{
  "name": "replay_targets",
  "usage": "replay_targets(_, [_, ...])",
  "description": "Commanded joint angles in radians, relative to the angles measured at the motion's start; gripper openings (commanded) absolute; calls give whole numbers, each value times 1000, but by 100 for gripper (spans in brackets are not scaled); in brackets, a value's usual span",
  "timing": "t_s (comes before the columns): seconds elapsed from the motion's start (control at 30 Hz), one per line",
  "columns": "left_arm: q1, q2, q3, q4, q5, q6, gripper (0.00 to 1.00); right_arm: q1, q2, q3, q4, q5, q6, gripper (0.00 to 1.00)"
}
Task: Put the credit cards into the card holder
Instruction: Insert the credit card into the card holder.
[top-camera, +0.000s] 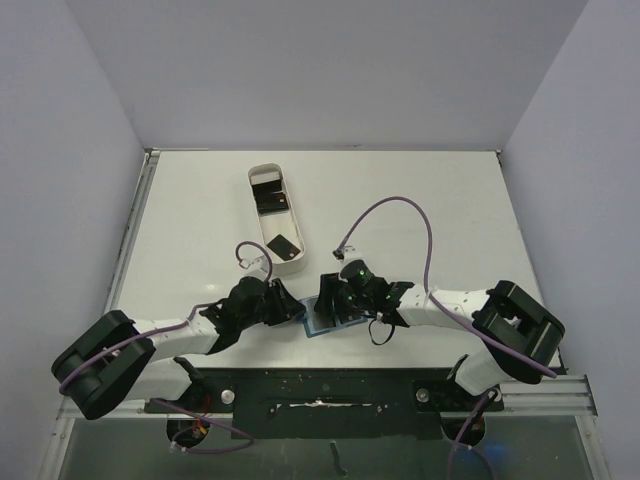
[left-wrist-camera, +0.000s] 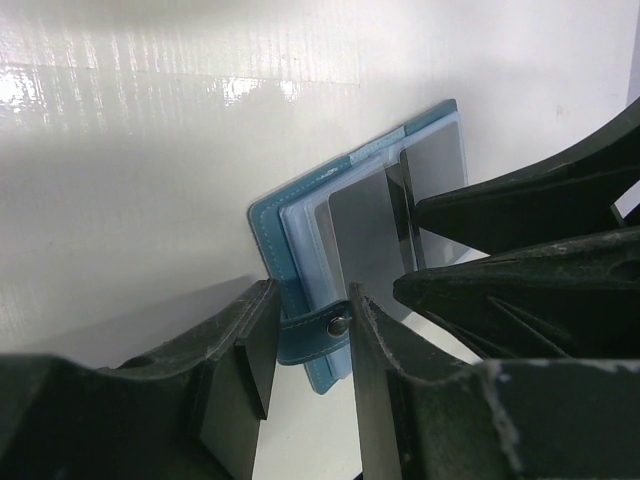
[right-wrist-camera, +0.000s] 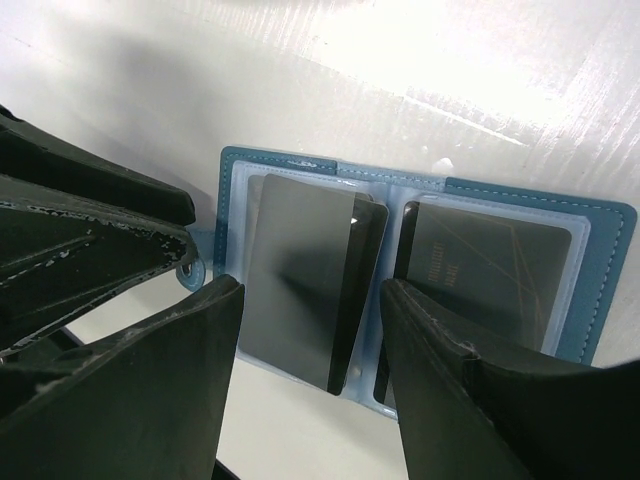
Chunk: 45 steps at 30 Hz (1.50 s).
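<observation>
The teal-blue card holder (top-camera: 316, 329) lies open near the table's front edge, between both grippers. In the right wrist view the holder (right-wrist-camera: 604, 262) shows one black card (right-wrist-camera: 300, 285) on its left panel and another (right-wrist-camera: 495, 268) in the right panel's clear sleeve. My right gripper (right-wrist-camera: 312, 290) is open, its fingers either side of the left card without touching it. My left gripper (left-wrist-camera: 310, 305) holds the holder's closure tab with its snap (left-wrist-camera: 340, 322) between its fingertips. In the top view the left gripper (top-camera: 290, 312) and right gripper (top-camera: 328, 308) nearly touch.
A long white oval-ended tray (top-camera: 293, 263) stands behind the grippers, with black cards in it, some at the far end (top-camera: 268, 197) and one at the near end (top-camera: 281, 244). Purple cables loop above both wrists.
</observation>
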Motion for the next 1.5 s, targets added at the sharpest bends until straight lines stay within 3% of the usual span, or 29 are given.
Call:
replay_targets(0.0, [6, 16, 9, 71, 3, 13, 33, 8, 0, 30, 19, 29, 1, 58])
replay_targets(0.53, [5, 60, 15, 128, 32, 11, 32, 13, 39, 36, 86, -47, -33, 52])
replay_targets(1.0, [5, 79, 38, 145, 79, 42, 32, 36, 17, 3, 124, -80, -36, 34])
replay_targets(1.23, [4, 85, 51, 153, 106, 45, 31, 35, 11, 4, 107, -70, -10, 34])
replay_targets(1.47, [3, -29, 107, -71, 50, 127, 33, 25, -129, 7, -52, 24, 16, 55])
